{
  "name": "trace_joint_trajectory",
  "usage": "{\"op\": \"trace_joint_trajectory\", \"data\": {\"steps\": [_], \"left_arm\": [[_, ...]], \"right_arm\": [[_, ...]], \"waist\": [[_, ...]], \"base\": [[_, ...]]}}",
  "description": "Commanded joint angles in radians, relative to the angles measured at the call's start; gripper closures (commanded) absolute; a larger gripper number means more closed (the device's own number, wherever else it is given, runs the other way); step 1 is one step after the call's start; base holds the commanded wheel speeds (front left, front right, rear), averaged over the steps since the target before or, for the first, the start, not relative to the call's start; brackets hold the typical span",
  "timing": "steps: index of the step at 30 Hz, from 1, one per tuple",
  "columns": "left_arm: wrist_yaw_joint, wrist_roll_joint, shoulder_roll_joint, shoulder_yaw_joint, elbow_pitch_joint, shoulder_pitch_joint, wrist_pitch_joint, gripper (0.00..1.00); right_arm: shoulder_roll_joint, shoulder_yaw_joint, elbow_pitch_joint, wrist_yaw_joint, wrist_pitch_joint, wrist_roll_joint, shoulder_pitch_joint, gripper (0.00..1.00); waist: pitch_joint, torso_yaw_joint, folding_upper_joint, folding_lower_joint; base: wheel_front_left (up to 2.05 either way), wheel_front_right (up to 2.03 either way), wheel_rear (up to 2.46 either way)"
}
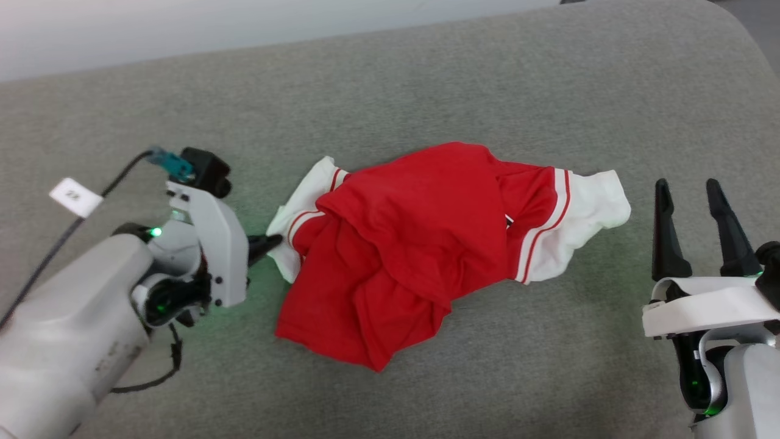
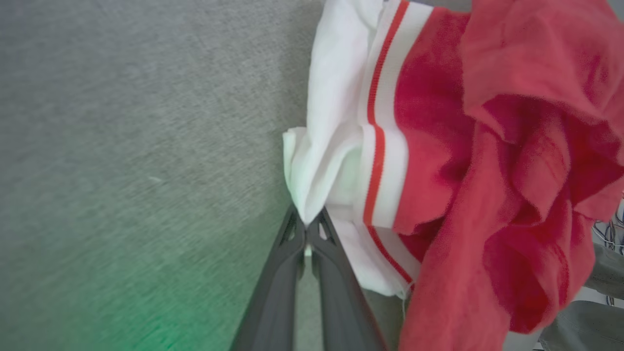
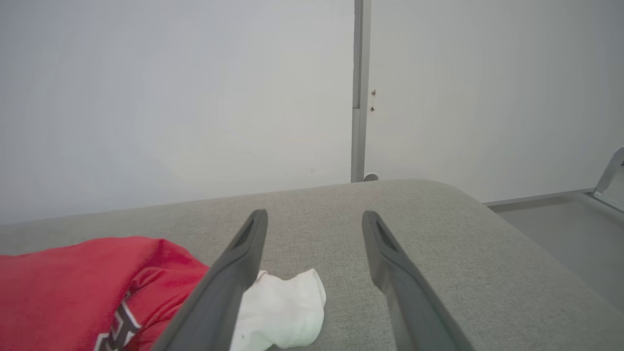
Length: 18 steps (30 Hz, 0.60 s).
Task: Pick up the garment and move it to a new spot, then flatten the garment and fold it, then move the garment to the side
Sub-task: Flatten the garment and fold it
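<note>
Where the left tool (image 2: 307,225) pinches it, the garment (image 1: 414,244) lies crumpled.

So it's a big grey fabric-covered cushion top (image 1: 426,79) with a rounded far corner, and lying on it around the middle is the garment (image 1: 414,244), a crumpled red heap with a white striped sleeve poking out each end.

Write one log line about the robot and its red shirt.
red white-sleeved jersey shirt: crumpled on grey fabric surface | left gripper: shut on its sleeve | right gripper: open, clear of cloth
</note>
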Motion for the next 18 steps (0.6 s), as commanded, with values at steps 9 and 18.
{"op": "trace_joint_trajectory", "data": {"steps": [9, 18], "left_arm": [[0.003, -0.029, 0.087, -0.004, -0.055, 0.031, -0.085, 1.0], [0.003, -0.06, 0.17, -0.003, -0.095, 0.108, -0.136, 1.0]], "right_arm": [[-0.013, -0.028, -0.017, -0.001, 0.003, -0.018, 0.026, 0.0], [-0.019, -0.038, -0.042, -0.001, 0.028, -0.022, 0.047, 0.0]], "waist": [[-0.046, 0.107, 0.0, 0.0], [-0.075, 0.182, 0.0, 0.0]], "base": [[0.0, 0.0, 0.0], [0.0, 0.0, 0.0]]}}
